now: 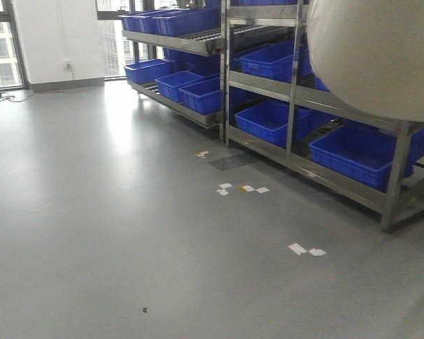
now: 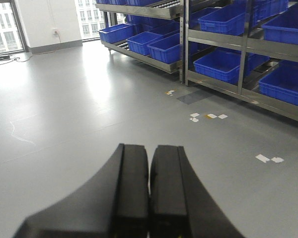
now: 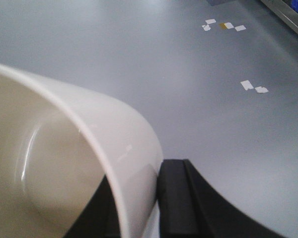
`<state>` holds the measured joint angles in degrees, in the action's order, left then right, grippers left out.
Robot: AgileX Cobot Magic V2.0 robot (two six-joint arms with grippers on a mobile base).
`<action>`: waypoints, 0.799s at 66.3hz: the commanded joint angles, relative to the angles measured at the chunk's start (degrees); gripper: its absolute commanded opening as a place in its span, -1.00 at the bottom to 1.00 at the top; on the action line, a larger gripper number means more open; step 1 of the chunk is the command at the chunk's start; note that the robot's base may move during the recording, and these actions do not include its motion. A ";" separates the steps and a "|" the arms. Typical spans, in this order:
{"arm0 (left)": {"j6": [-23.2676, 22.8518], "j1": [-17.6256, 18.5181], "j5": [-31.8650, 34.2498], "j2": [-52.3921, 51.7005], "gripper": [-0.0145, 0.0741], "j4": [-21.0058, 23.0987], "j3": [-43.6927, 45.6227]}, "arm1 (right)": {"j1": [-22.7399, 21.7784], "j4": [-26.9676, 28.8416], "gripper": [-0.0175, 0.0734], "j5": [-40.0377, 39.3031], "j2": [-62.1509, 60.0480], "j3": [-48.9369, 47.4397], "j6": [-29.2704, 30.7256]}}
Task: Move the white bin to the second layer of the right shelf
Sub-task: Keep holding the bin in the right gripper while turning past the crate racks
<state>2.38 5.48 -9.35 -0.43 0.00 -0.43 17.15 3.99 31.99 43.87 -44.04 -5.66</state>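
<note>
Clearance was what this step turned on for you. The white bin point(image 1: 371, 56) hung in the air close to the front camera, filling the upper right corner and hiding part of the rack behind it. Your right jaws were clamped on its wall near the rim, one finger inside the mouth and one outside. Your left jaws were pressed together with nothing between them, pointing out over the floor.

The bin was in the carrying stage, not yet on the right shelf second layer point(image 1: 268, 82), which I took to be the steel level above the lowest row of blue crates point(image 1: 268, 120). A one-sided pinch on smooth plastic would probably let the tub swing or slip, so you were best served by a slow approach. That meant raising the base above the front rail before going in, then lowering it flat. Crates already sat on that level, and the bin itself hid the stretch nearest you, so I could not tell where a free lane lay. You needed to check that before committing, and to open the jaws only once the tub sat steady.

The floor point(image 1: 127, 212) was smooth grey, with glare from the windows point(image 1: 0, 42) and scraps of white tape point(image 1: 244, 188) near the rack's feet. A second rack point(image 1: 177, 42) of blue crates stood further left, by the white wall.
</note>
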 commanded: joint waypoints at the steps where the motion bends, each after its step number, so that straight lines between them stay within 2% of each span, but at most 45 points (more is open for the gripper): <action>1: -0.18 0.32 4.93 -0.18 -0.48 0.00 -2.11 | -0.01 0.00 -0.50 -5.60 -0.56 -1.86 0.17; 53: -0.18 0.32 4.93 -0.18 -0.48 0.00 -2.11 | -0.01 0.00 -0.50 -5.60 -0.56 -1.86 0.17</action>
<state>2.38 5.48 -9.35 -0.43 0.00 -0.43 17.15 3.99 31.99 43.87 -44.04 -5.66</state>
